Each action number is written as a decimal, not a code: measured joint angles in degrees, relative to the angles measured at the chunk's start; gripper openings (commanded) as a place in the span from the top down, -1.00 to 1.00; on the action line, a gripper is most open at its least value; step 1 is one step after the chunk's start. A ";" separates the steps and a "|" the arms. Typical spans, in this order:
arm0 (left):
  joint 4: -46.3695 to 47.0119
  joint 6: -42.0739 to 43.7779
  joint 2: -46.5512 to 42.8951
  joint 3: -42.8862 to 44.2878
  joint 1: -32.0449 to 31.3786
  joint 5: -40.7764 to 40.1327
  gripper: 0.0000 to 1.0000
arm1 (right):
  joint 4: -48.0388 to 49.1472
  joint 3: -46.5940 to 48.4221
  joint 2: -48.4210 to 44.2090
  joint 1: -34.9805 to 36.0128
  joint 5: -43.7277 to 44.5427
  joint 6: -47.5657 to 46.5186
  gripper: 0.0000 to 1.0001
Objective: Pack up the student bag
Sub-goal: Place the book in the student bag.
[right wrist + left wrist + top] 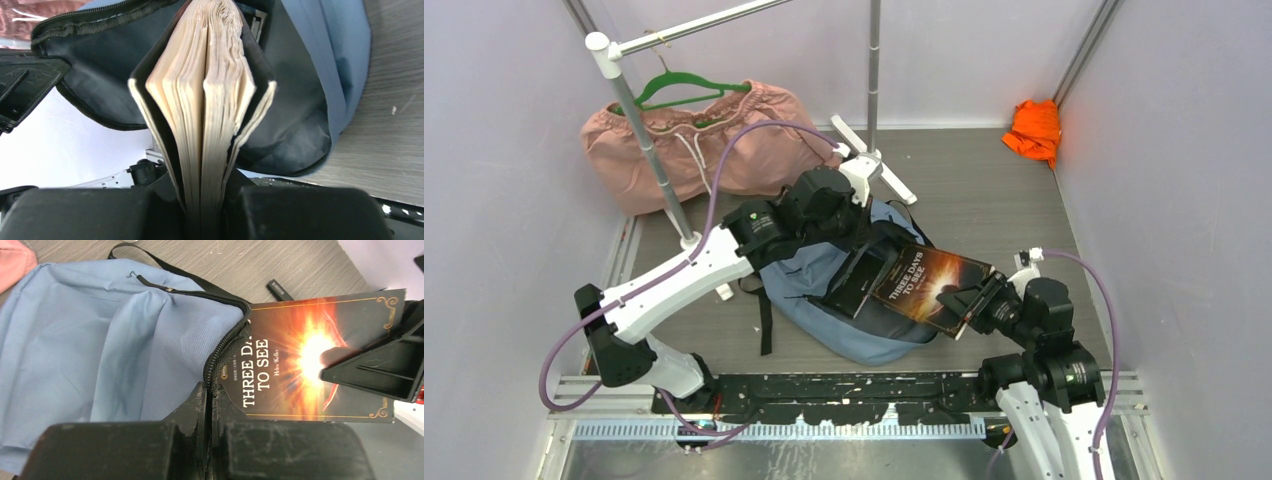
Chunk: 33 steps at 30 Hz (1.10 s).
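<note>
Right claw (205,197): clamped on the page edge of the book (210,100), both covers pinched. The page block fans into two halves above the grip. The title side faces up in the top view.

Left claw (206,407): fingers pressed together. The black zipper trim (220,357) runs down between them, so it appears to pinch the rim of the bag's mouth.

Student bag (824,290): lies on the surface (984,190) between the two arms, closer to the left one, with its mouth turned toward the right arm. The dark lining shows open behind the book in the right wrist view.

Book vs. mouth: the far end sits at the opening, with one corner tucked just behind the zipper rim. Most of the cover lies outside.

Step in hand (judgement): insertion of the book, at an early stage.

Notes for a clean insertion:
- The left claw should lift the rim up and away from the book so the opening stands wide.
- The right claw should push in line with the book's long side, at a shallow angle into the lining.
- Watch the leading corner against the zipper teeth, a likely snag.
- The loose pages may splay. Release only once the bag carries most of the book.
</note>
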 measured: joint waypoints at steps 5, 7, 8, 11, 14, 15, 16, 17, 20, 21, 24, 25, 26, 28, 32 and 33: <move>-0.07 -1.60 0.31 0.92 0.15 1.88 1.00 | 7.02 -4.13 -0.13 0.02 -1.90 2.67 0.99; -0.33 -2.29 0.92 2.03 0.17 2.43 1.00 | 9.55 -7.41 -0.11 0.00 -2.01 4.46 0.99; -0.55 -2.54 1.29 2.73 0.17 2.54 1.00 | 10.01 -8.96 -0.09 0.00 -1.73 5.35 0.98; -0.92 -2.97 1.70 3.67 0.26 2.49 1.00 | 10.29 -11.47 0.09 0.00 -0.87 7.34 0.99; -1.11 -3.78 1.77 3.87 0.52 2.51 1.00 | 13.46 -14.38 -0.11 0.02 -1.25 10.12 0.98; -1.22 -4.04 1.88 4.02 0.57 2.54 1.00 | 14.32 -15.43 -0.39 0.02 -1.38 10.86 0.98; -1.29 -4.20 2.01 4.15 0.59 2.58 1.00 | 14.75 -16.24 -0.76 0.02 -1.49 11.41 0.99; -1.27 -4.37 2.14 4.22 0.63 2.60 1.00 | 15.02 -17.14 -1.29 0.02 -1.62 11.89 0.98; -1.18 -4.94 2.73 4.31 0.74 3.72 1.00 | 15.15 -18.01 -2.03 0.02 -1.92 12.68 0.99; -1.09 -5.18 3.02 4.35 0.74 4.31 1.00 | 15.56 -18.03 -2.12 0.02 -2.12 12.96 0.98; -1.07 -5.51 4.20 5.31 0.74 5.79 1.00 | 18.45 -18.71 -2.10 0.02 -2.69 14.10 0.98; -1.09 -5.53 4.52 5.64 0.74 6.16 1.00 | 20.35 -19.43 -1.79 0.13 -2.78 14.75 0.98; -1.07 -5.55 4.72 5.81 0.74 6.43 1.00 | 21.99 -20.15 -1.27 0.33 -2.73 15.28 0.98; -1.07 -5.60 4.83 5.90 0.74 6.71 1.00 | 25.14 -21.62 0.76 1.33 -2.14 16.39 0.98; -1.09 -5.66 4.81 5.90 0.74 7.17 1.00 | 32.59 -22.88 9.29 6.91 1.29 17.42 0.98; -1.09 -5.66 4.81 5.90 0.76 7.43 1.00 | 35.21 -22.88 12.24 8.90 2.38 17.40 0.99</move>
